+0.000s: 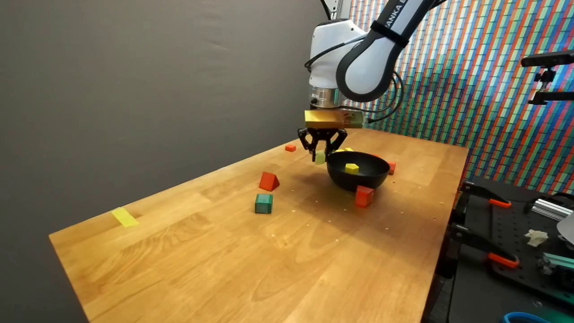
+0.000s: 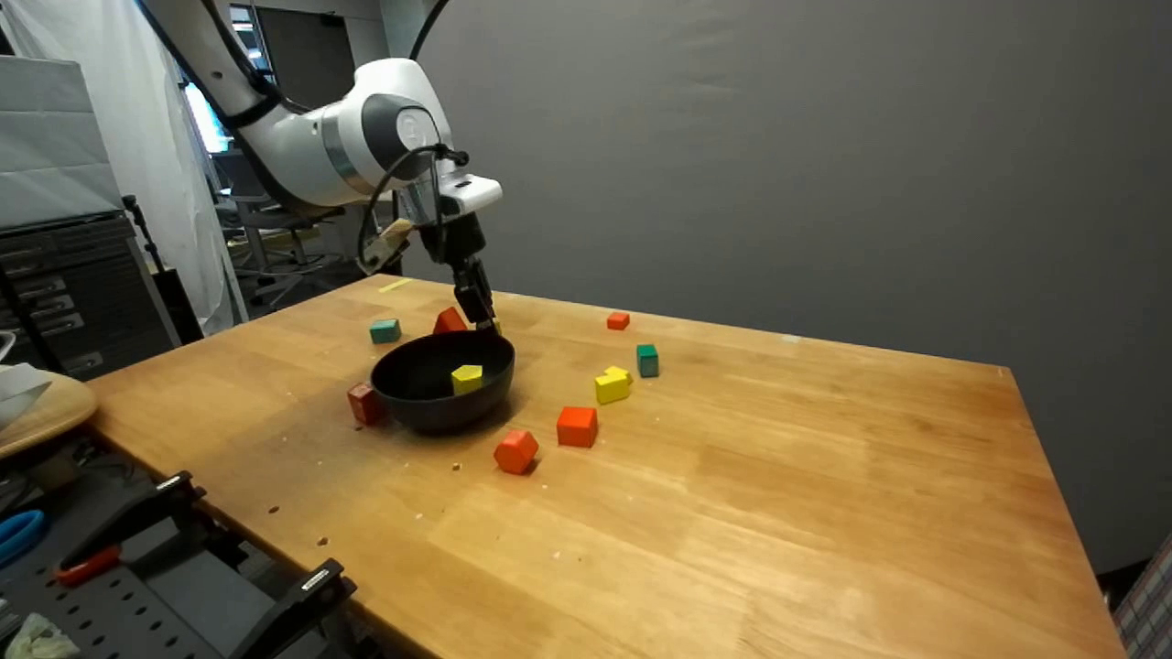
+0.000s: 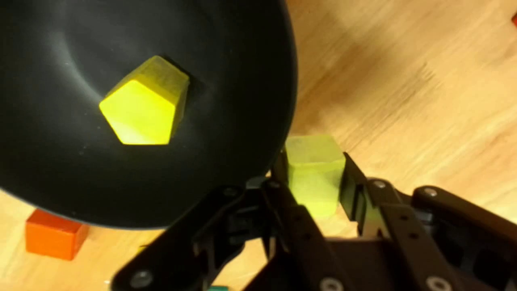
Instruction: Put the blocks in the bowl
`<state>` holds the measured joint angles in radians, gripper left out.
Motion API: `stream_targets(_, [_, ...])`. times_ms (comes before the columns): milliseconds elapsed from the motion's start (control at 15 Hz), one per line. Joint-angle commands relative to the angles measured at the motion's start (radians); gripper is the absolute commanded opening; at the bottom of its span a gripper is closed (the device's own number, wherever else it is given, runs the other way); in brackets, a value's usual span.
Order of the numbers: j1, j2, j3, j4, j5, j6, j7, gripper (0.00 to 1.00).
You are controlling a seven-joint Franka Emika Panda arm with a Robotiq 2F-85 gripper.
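The black bowl (image 1: 356, 183) stands on the table with a yellow five-sided block (image 3: 141, 109) inside it. My gripper (image 1: 320, 157) is shut on a yellow-green block (image 3: 315, 173), held just outside the bowl's rim at about rim height. In an exterior view the gripper (image 2: 482, 316) hides most of the held block. A red block (image 1: 364, 196) is close beside the bowl. A red wedge (image 1: 269, 181) and a green block (image 1: 263, 203) lie apart from it. On the bowl's other side are two red-orange blocks (image 2: 577, 426) (image 2: 515, 452), yellow pieces (image 2: 613, 386) and a green block (image 2: 647, 361).
A small orange-red block (image 2: 618, 321) lies near the table's wall-side edge. A flat yellow tape strip (image 1: 125, 217) is stuck near a table corner. Black clamps (image 1: 484, 251) with orange tips are beside the table's edge.
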<state>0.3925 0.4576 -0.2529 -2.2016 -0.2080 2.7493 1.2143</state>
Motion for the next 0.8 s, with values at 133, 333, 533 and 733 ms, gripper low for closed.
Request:
stream_targets(133, [0.081, -0.277, -0.195, -0.267, -0.208, 0.17, 0.304, 0.14])
stream_targets(333, [0.145, -0.405, -0.334, -0.317, -0.413, 0.096, 0.417, 0.14])
stream_targets(533, [0.091, -0.467, -0.262, -0.376, -0.251, 0.043, 0.177, 0.14])
stream_targets(733, [-0.026, -0.436, -0.059, -0.412, -0.03, 0.072, -0.054, 0.14])
